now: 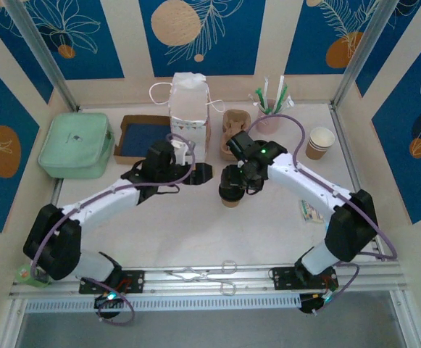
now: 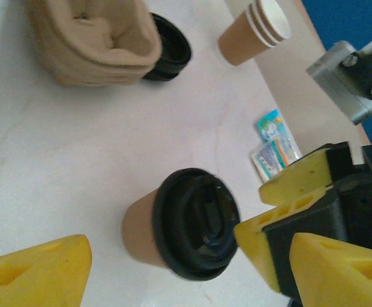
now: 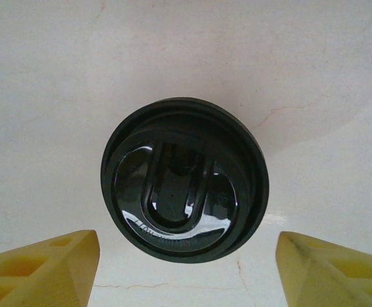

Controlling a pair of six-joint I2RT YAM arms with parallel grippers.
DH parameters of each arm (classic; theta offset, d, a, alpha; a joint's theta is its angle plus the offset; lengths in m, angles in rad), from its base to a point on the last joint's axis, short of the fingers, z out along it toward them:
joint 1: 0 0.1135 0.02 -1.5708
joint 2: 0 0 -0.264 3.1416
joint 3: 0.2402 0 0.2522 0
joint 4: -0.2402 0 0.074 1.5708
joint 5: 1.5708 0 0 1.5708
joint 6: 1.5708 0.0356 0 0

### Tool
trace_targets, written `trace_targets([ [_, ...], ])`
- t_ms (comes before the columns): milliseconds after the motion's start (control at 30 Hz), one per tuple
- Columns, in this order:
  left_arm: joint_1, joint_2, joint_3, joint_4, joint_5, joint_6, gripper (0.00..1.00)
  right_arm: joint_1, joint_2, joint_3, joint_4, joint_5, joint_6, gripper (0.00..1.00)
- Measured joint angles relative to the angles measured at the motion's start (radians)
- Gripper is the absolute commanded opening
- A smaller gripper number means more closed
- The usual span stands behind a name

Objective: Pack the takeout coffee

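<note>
1. Roughly at the middle of the table [image 1: 196,232] stands the takeout coffee [image 1: 230,199], upright, its black lid [image 3: 184,179] seated on the brown cup.
2. The right gripper [image 3: 187,256] hangs directly above the coffee and points down. Its yellow fingers [image 3: 41,268] are spread wide, one at 8 o'clock and one at 4 o'clock of the lid in the right wrist view. Both are clear of the rim, and it holds nothing.
3. The left gripper [image 2: 189,265] sits at 10 o'clock of the coffee in the top view, near it. Its jaws are also wide apart and grip nothing. In the left wrist view the cup stands beyond the fingers, apart from both.
4. The left wrist view also shows the right gripper's fingers at 3 o'clock of the lid, close by its edge.
5. In the top view, spare black lids [image 1: 203,172] lie just to the right of the cup carrier [image 1: 233,130], which is at 12 o'clock of the coffee.
6. Farther out from the coffee in the top view:
   - a white paper bag [image 1: 188,109] at 11 o'clock
   - a blue tray [image 1: 141,138] and a green case [image 1: 76,145] toward 10 o'clock
   - the pink cup of straws [image 1: 268,116] at 1 o'clock
   - a stack of paper cups [image 1: 319,143] at 2 o'clock
   - sachets [image 1: 311,212] at 3 o'clock
   - scissors [image 1: 206,274] at 6 o'clock, by the near edge
</note>
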State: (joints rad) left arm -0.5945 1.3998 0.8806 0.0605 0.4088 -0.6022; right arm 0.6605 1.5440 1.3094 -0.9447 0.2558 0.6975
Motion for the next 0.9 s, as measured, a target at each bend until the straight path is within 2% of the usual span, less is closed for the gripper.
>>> trace_targets([
  [433,0.037,-0.154,-0.187,-0.079,-0.074,-0.002,0.83,0.052,0.119,0.067,-0.066,0.059,0.052,0.82],
  [900,0.058,-0.202,-0.205,-0.106,-0.1,0.002,0.83,0.06,0.169,0.092,-0.066,0.06,0.062,0.81],
])
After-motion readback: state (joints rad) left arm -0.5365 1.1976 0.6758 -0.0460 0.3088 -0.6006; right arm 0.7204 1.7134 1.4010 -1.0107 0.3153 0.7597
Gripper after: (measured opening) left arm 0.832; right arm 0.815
